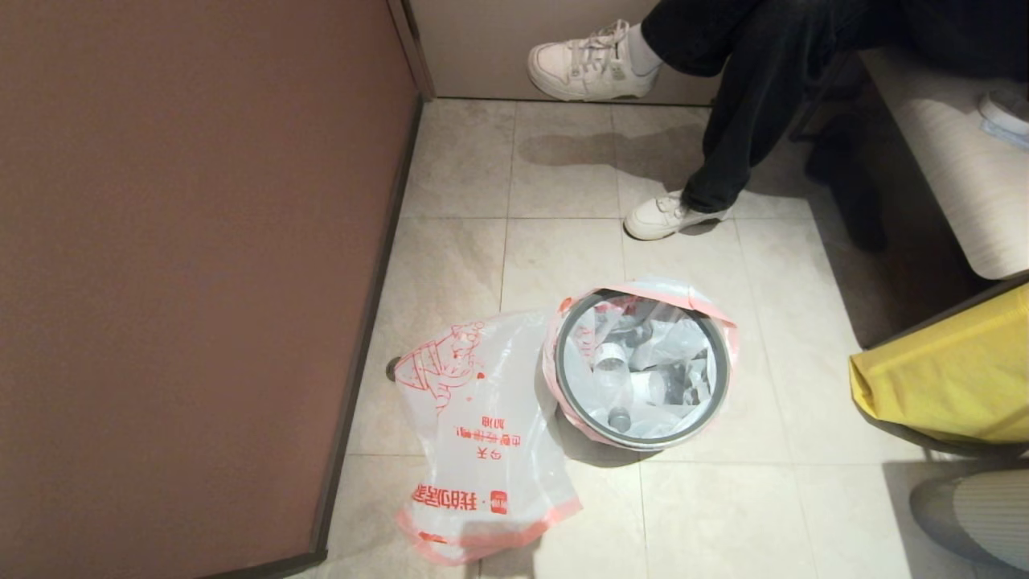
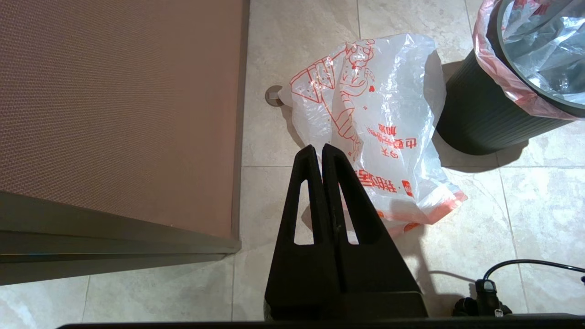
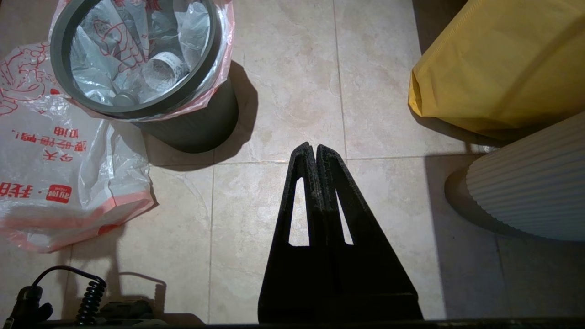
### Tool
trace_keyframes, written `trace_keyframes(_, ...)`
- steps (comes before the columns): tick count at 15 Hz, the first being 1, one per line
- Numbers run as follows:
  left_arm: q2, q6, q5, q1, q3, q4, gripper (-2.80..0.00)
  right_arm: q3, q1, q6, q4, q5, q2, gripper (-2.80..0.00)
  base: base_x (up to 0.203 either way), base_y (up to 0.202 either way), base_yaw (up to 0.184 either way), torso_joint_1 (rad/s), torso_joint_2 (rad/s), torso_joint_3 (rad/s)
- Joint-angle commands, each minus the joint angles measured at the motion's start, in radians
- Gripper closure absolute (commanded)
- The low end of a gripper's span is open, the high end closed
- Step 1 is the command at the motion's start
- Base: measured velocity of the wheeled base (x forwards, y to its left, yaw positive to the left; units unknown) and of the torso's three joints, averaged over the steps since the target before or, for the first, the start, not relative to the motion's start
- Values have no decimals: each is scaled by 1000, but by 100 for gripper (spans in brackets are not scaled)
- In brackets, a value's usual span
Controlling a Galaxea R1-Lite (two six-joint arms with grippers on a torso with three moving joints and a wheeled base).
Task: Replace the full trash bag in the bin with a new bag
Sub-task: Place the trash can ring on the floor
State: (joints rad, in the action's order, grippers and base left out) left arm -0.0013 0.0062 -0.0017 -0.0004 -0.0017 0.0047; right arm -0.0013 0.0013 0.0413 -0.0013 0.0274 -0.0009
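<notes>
Bin [image 1: 643, 438]: held the full trash bag [image 1: 635, 370], bottles inside, apparently plastic.
New bag [image 1: 474, 418]: lay on the floor, touching the bin.
Left gripper [image 2: 321, 148]: jaws clenched, empty.
Right gripper [image 3: 309, 148]: jaws clenched, empty.

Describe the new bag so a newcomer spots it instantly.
Start at the brown wall panel; beside its base lies the new bag, with the bin beyond it. The new bag lies limp on the tiles against the bin. Unlike the full trash bag lining the bin, it shows no bottles.
</notes>
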Motion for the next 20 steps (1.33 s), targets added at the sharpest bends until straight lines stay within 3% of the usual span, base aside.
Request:
trace_keyframes(1, 1, 0, 0, 0, 0, 0, 0, 0, 0, 0, 0, 0, 1, 0, 0, 0, 0, 0, 0, 0)
trace_keyframes(20, 1, 0, 0, 0, 0, 0, 0, 1, 0, 0, 0, 0, 1, 0, 0, 0, 0, 0, 0, 0)
